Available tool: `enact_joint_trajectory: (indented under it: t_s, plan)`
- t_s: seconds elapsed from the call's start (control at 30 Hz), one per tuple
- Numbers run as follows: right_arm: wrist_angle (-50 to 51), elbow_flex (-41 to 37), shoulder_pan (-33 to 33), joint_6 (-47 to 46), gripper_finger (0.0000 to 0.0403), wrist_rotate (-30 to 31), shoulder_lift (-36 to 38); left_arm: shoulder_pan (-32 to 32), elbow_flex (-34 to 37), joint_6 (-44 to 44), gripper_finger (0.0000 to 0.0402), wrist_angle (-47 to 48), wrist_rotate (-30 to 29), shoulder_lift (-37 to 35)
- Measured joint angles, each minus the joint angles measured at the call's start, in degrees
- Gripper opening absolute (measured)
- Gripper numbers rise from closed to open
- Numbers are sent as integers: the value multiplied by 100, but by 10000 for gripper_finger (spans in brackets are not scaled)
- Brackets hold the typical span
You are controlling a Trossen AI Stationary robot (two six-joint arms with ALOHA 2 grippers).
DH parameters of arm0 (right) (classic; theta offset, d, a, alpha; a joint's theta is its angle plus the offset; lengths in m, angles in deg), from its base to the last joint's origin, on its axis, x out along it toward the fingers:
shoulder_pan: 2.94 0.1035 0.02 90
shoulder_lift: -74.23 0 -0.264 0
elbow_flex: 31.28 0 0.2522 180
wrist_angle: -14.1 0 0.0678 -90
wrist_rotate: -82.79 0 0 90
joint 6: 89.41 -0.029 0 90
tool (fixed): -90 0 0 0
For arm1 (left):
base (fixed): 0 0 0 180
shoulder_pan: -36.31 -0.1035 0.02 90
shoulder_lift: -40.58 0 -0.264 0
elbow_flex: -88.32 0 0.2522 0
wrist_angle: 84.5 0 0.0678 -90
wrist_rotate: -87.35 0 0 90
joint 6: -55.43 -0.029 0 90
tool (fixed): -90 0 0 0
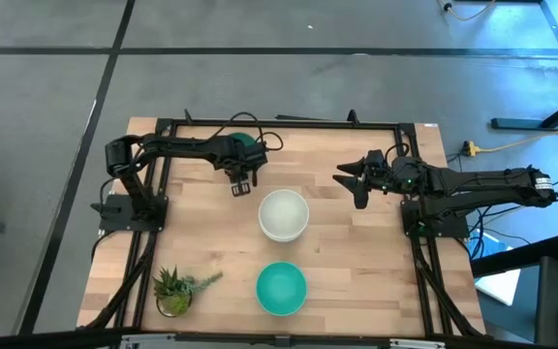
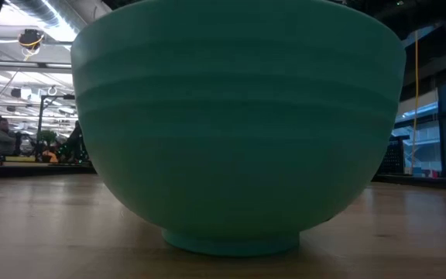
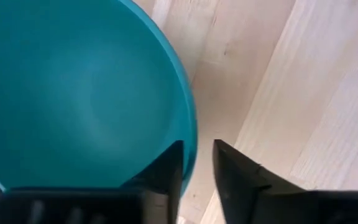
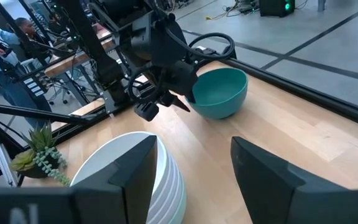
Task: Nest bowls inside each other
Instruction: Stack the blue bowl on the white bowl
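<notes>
3 bowl sites: dark teal bowl [image 3: 73, 93], empty, rim between the left gripper [image 3: 197, 168] fingers, narrowly apart, contact unclear. White bowl stack [image 1: 284, 214], count unreadable, just ahead of the right gripper [image 1: 349, 180], fingers wide, holding nothing. Turquoise bowl [image 1: 281, 288] empty, well apart from both.

Both arms are matte black, built of slim tubular links with chunkier joint housings, and each rises from a black base block. Black cables loop loosely off the left arm's wrist (one curls in a ring). Each hand [image 1: 243, 181] [image 1: 356, 180] ends in two flat, dark, wedge-shaped fingers [image 4: 272, 180].
</notes>
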Motion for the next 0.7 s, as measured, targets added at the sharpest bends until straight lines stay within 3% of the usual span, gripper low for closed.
enact_joint_trajectory:
  t_s: [0.17, 0.47, 0.7]
  plan:
    - [-5, 0, 0, 6, 207, 0, 0, 0, 0, -1, 11, -16, 2, 0]
    - [-7, 0, 0, 20, 207, 0, 0, -55, -8, 4, 6, 62, 13, -10]
    - [-3, 0, 0, 43, 207, 0, 0, -21, -404, -1, 3, 821, 39, -20]
